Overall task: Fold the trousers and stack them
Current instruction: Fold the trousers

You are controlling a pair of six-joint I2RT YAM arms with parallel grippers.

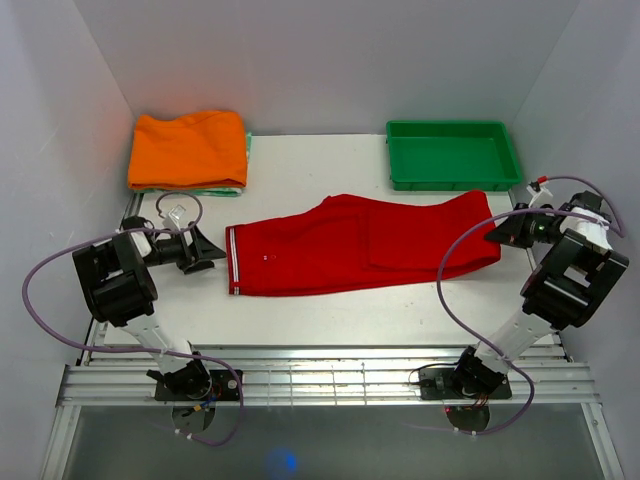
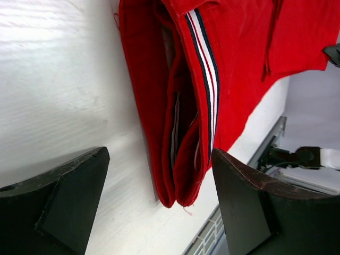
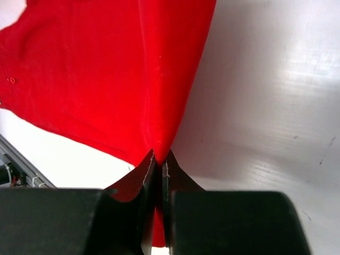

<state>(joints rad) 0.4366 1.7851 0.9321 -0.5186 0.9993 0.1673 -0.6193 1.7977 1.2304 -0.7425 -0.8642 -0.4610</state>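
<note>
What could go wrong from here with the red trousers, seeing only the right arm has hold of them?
The right gripper pinches just a thin fold at the edge of the trousers, so the fabric may slip out when pulled. The left gripper is open at the striped end, whose layers gape apart; closing could catch only some of them and skew the fold.

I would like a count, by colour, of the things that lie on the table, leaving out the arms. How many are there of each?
Red: 1, the trousers
Orange: 1, a folded garment
Dark green: 1, a tray
Pale green: 1, a cloth under the orange garment, only its edge showing
Total: 4
</note>
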